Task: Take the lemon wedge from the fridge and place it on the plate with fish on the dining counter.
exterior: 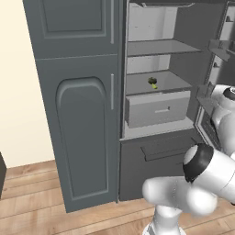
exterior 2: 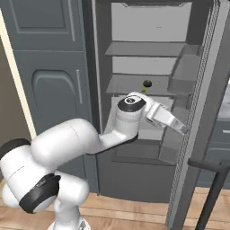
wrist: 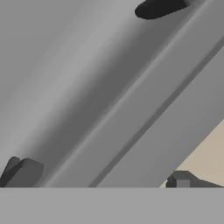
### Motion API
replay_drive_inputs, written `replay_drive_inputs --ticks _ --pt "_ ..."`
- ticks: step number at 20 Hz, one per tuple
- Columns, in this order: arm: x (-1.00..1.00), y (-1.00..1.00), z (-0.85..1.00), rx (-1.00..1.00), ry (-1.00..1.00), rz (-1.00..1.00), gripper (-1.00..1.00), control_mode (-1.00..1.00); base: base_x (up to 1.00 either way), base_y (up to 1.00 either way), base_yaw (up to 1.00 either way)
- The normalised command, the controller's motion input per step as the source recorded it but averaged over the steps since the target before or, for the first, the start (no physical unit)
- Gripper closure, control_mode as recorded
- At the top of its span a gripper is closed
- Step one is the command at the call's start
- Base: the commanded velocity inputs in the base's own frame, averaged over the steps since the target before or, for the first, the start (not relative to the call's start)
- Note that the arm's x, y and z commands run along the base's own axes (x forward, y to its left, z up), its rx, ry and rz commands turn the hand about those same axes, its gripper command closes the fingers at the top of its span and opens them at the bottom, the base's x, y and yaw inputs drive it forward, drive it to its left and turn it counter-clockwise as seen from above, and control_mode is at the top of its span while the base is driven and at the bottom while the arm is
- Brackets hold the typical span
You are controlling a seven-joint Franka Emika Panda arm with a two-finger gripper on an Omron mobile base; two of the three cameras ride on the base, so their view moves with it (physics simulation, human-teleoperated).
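The fridge (exterior: pixel 158 110) stands open, showing pale grey shelves and a drawer (exterior: pixel 157 109). The lemon wedge (exterior: pixel 154 86), a tiny yellow sliver, lies on the shelf just above the drawer, beside a small dark green lump (exterior: pixel 152 81). The right base view shows the same lemon wedge (exterior 2: pixel 143 90) on that shelf. My gripper (exterior 2: pixel 182 127) is lower and to the right of it, in front of the drawer and close to the open door's inner side. In the hand view the gripper (wrist: pixel 103 177) is open, with nothing between its fingertips (wrist: pixel 22 172). The plate with fish and the dining counter are out of view.
The open fridge door (exterior 2: pixel 202 112) with its inner bins stands at the right, close to the hand. A panelled dark grey cabinet (exterior: pixel 78 105) adjoins the fridge on the left. The fridge door's black handle shows at the lower right over the wooden floor (exterior: pixel 46 215).
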Motion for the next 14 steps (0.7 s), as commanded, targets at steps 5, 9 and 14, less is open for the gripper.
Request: replay_drive_inputs --ticks 5,9,14 --pt "-0.49 -0.7 0.04 -0.02 -0.02 -0.4 -1.0 -1.0 0.0 0.0 0.0" --pt "-0.95 0.77 0.94 0.22 -0.29 -0.26 -1.0 -1.0 0.0 0.0 0.0" --pt "-0.74 1.0 1.0 0.18 -0.43 -0.19 -1.0 -1.0 0.0 0.0 0.0"
